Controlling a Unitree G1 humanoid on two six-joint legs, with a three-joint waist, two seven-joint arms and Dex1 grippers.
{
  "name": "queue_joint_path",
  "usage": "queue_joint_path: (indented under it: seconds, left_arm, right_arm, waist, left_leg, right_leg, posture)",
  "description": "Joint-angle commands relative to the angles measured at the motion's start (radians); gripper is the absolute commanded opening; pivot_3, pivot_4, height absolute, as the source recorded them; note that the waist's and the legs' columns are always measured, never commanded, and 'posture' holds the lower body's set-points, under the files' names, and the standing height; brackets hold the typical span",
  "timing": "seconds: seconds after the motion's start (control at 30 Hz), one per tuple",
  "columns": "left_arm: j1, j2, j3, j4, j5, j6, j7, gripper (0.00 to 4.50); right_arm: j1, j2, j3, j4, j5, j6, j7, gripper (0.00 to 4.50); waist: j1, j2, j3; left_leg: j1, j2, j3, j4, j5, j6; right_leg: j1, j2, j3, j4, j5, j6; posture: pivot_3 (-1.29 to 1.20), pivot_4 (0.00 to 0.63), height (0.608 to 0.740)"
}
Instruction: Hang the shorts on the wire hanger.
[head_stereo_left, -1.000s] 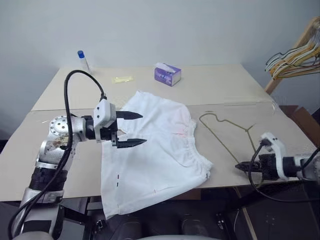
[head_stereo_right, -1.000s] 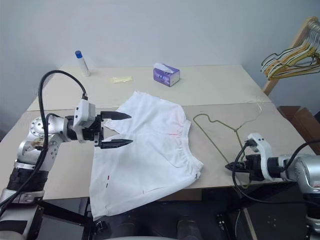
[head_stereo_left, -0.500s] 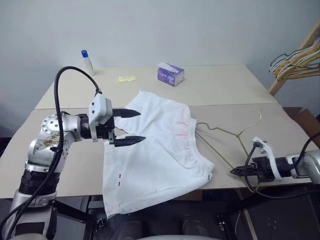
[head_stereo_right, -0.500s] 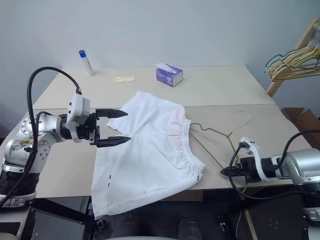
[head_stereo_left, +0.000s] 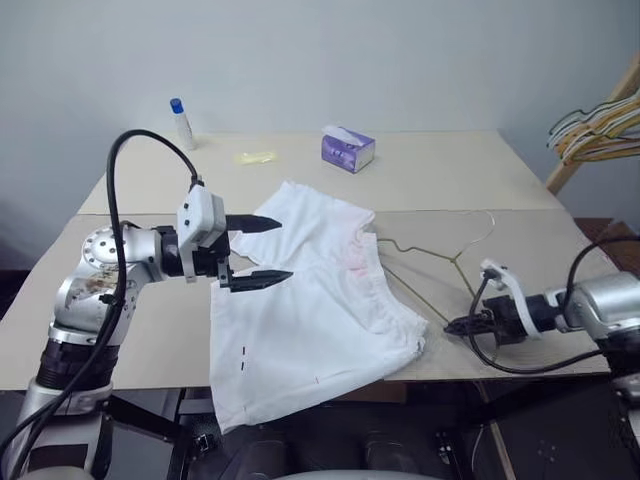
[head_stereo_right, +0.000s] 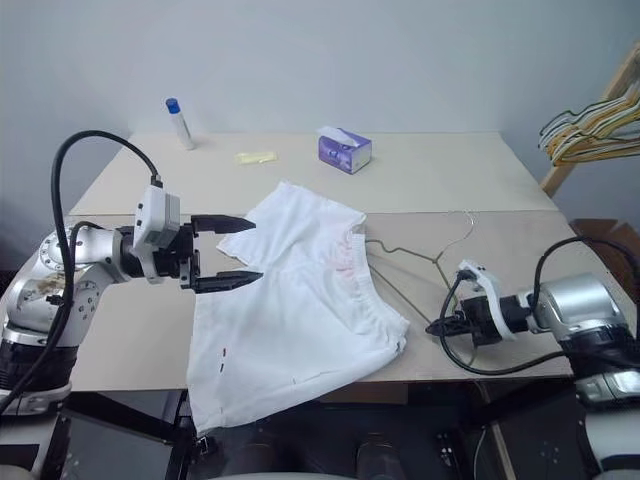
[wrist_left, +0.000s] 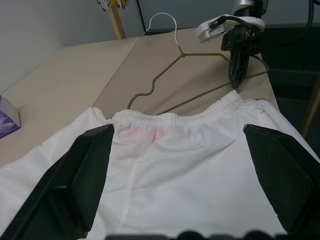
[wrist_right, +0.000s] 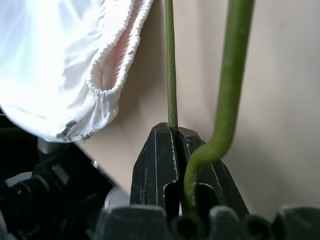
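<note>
Head views: white shorts (head_stereo_left: 310, 290) are spread on the table (head_stereo_left: 450, 170), its near edge overhung. The left gripper (head_stereo_left: 262, 250), fingers spread wide and empty, is held above them at nine o'clock. Left wrist view: the wire hanger (wrist_left: 197, 75) is seen beyond the waistband. Right wrist view: the right gripper (wrist_right: 175, 145) is clamped on the hanger's wire.

silver arms, black cables, black tool (head_stereo_left: 262, 250) fingers
</note>
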Motion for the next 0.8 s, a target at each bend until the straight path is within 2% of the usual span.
queue_joint_path:
  seconds: [0.03,0.2,0.37,0.47,0.67,0.8]
  left_arm:
    - [-0.006,0.013,0.022,-0.022,0.003,-0.019,0.009,4.48]
    - [0.004,0.020,0.032,-0.032,0.001,-0.020,0.017,4.48]
    - [0.018,0.022,0.031,-0.037,0.003,-0.028,0.025,4.48]
    - [0.021,0.019,0.028,-0.040,0.004,-0.032,0.031,4.48]
    - [0.021,0.019,0.024,-0.047,0.008,-0.037,0.035,4.48]
    - [0.035,0.024,0.030,-0.060,0.007,-0.037,0.038,4.48]
  right_arm:
    - [-0.033,-0.031,0.010,0.015,-0.016,-0.035,0.065,0.00]
    - [0.006,-0.143,0.033,-0.018,-0.020,-0.077,0.194,0.00]
    - [0.024,-0.216,0.057,-0.056,-0.017,-0.123,0.317,0.00]
    - [-0.008,-0.186,0.091,-0.038,-0.051,-0.140,0.328,0.00]
    - [-0.119,-0.054,0.166,0.097,-0.147,-0.155,0.278,0.00]
    - [-0.181,0.008,0.152,0.200,-0.185,-0.187,0.258,0.00]
  waist:
    - [0.008,0.000,0.000]
    - [0.031,0.000,0.000]
    - [0.031,0.000,0.000]
    - [0.026,0.000,0.000]
    - [0.026,0.000,0.000]
    - [0.035,0.000,0.000]
  left_leg:
    - [-0.001,0.000,0.000,0.000,0.000,0.000]
    - [-0.001,0.000,0.000,0.000,0.000,0.000]
    - [0.001,0.000,0.000,0.000,0.000,0.000]
    - [0.002,0.000,0.000,0.000,0.000,0.000]
    - [0.001,0.000,0.000,0.000,0.000,0.000]
    - [0.000,0.000,0.000,0.000,0.000,0.000]
  right_leg:
    - [0.000,0.000,-0.001,0.000,0.000,0.000]
    - [0.000,-0.001,-0.001,0.000,0.000,0.000]
    - [0.001,0.000,-0.001,0.000,0.000,0.000]
    - [0.001,0.000,-0.001,0.000,0.000,0.000]
    - [0.001,0.000,-0.001,0.000,0.000,0.000]
    - [0.000,0.000,-0.001,0.000,0.000,0.000]
  posture:
    - [0.11,0.000,0.740]
    - [0.12,0.001,0.740]
    - [0.12,0.001,0.740]
    - [0.12,0.001,0.740]
    - [0.14,0.000,0.740]
    - [0.15,0.000,0.740]
